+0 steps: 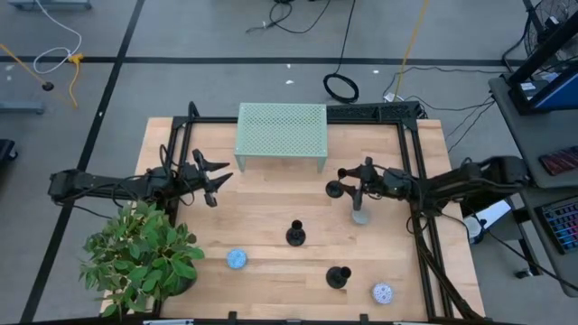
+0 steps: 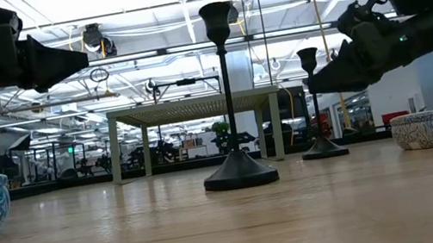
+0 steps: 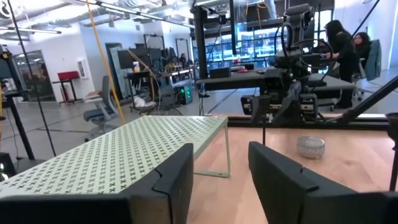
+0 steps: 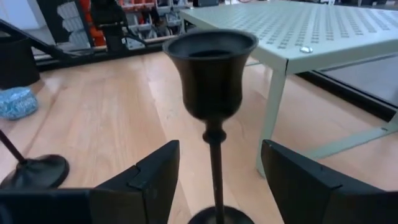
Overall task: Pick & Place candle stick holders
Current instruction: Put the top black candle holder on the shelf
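Note:
Three black candle stick holders stand upright on their round bases on the wooden table. One [image 1: 336,190] [image 4: 211,68] stands at the right, in front of the green stand. My right gripper [image 1: 347,181] [image 4: 217,180] is open, with one finger on either side of this holder's thin stem below the cup, not touching it. A second holder [image 1: 295,236] [image 2: 227,94] stands mid-table. A third [image 1: 338,277] stands nearer the front edge. My left gripper [image 1: 213,177] [image 3: 221,180] is open and empty above the table's left side.
A green perforated stand [image 1: 281,131] stands at the table's far middle. A potted plant [image 1: 140,257] fills the near left corner. Small round patterned tins [image 1: 360,217] sit at the near left [image 1: 237,259], the near right [image 1: 382,292] and below my right gripper. People [image 3: 339,50] show beyond the table.

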Motion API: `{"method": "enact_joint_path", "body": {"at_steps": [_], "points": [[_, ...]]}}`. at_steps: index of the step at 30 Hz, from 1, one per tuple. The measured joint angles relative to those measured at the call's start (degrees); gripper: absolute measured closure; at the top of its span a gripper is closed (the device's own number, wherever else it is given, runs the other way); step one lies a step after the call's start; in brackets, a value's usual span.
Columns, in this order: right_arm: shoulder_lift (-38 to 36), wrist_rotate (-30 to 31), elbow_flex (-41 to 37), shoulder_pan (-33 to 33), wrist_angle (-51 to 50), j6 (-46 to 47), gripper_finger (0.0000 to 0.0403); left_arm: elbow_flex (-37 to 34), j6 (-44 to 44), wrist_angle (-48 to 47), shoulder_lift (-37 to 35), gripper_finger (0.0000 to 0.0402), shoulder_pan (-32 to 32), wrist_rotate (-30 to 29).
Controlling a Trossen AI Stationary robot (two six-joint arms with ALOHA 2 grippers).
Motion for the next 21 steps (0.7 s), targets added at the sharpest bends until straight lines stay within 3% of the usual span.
{"method": "enact_joint_path", "body": {"at_steps": [6, 12, 21], "points": [[3.5, 0.0, 0.0, 0.0, 1.3, 1.8, 0.0260, 0.0, -0.8, 0.7, 1.5, 0.0255, 0.0, 0.0], [4.9, 0.0, 0.0, 0.1, 1.7, 4.4, 0.0380, 0.0, -1.5, 0.7, 2.6, 0.0269, 0.0, 0.1], [4.0, -0.3, 0.0, 4.3, 2.6, 12.2, 0.0395, 0.0, -2.2, 0.7, 2.9, 0.0270, 0.0, 0.2]]}}
